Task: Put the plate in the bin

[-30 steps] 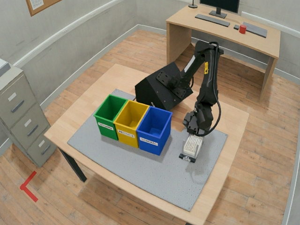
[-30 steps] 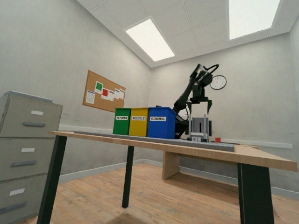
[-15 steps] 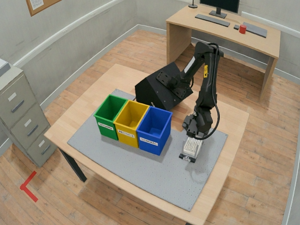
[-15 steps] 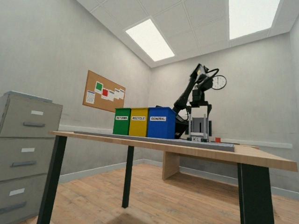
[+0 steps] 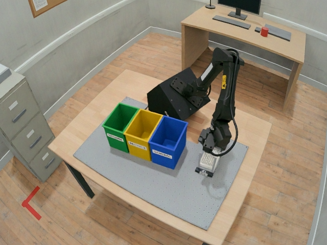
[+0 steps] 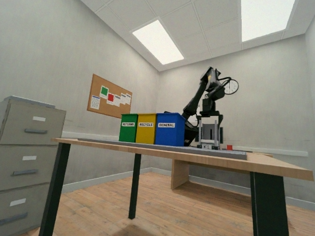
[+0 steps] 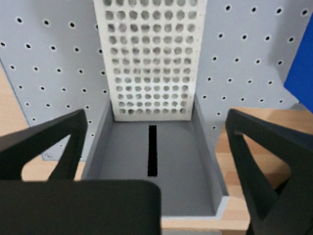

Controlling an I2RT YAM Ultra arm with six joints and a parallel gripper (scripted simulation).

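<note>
The plate point(image 7: 149, 59) sits atop rack K1 point(image 7: 156, 168), right of the blue bin point(image 5: 168, 141). In the wrist view we see its long axis running straight away from our claw point(image 7: 156, 162), which hangs just above K1 with fingers spread wide, holding nothing. The plate lies below and slightly ahead, centred between them. The green bin point(image 5: 120, 126) stands two bins beyond the blue one.
</note>
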